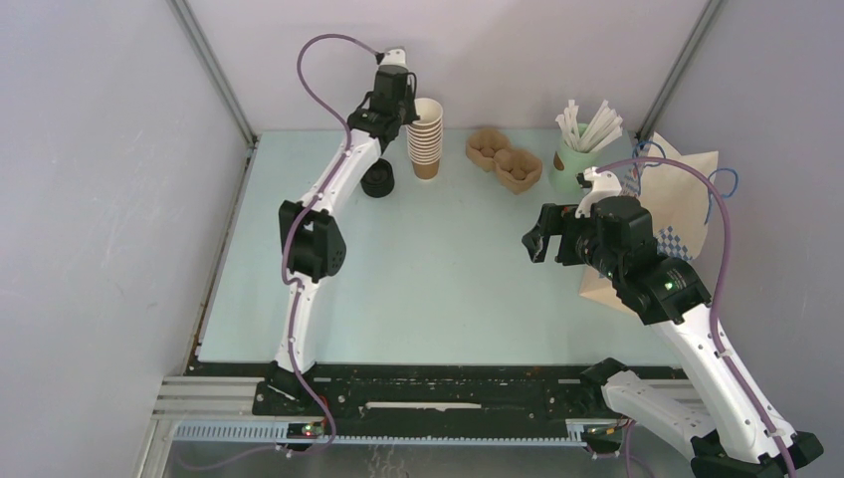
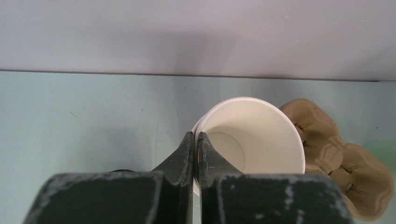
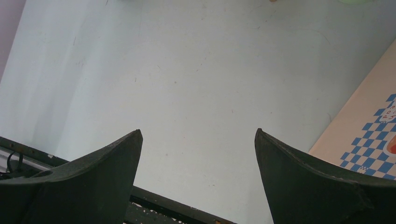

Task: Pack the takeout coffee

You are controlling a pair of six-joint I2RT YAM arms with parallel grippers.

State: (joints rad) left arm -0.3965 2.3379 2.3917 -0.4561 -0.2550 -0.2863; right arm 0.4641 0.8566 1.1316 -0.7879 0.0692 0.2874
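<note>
The left claw (image 2: pixel 194 136) was pressed almost together on the rim of the takeout coffee cup (image 2: pixel 254 135), one finger outside the wall and the other inside against the white lining, so that it pinched the paper at the cup's left edge. That cup sat on top of a stack of brown paper cups (image 1: pixel 426 144) standing upright near the back of the pale tabletop (image 1: pixel 428 269), with the left arm reaching up to it. A small black round object (image 1: pixel 378 182) lay just beside the stack, on its left. To the stack's right rested a brown moulded-pulp tray (image 1: pixel 505 157), and beyond that stood a pale green cup (image 1: pixel 569 169) holding white straws (image 1: pixel 592 124). The right claw (image 3: pixel 198 133) hung spread wide above bare tabletop, holding nothing, well apart from the stack. A paper bag (image 1: pixel 692 189) with a blue chequered print lay at the right edge, partly under the right arm.
</note>
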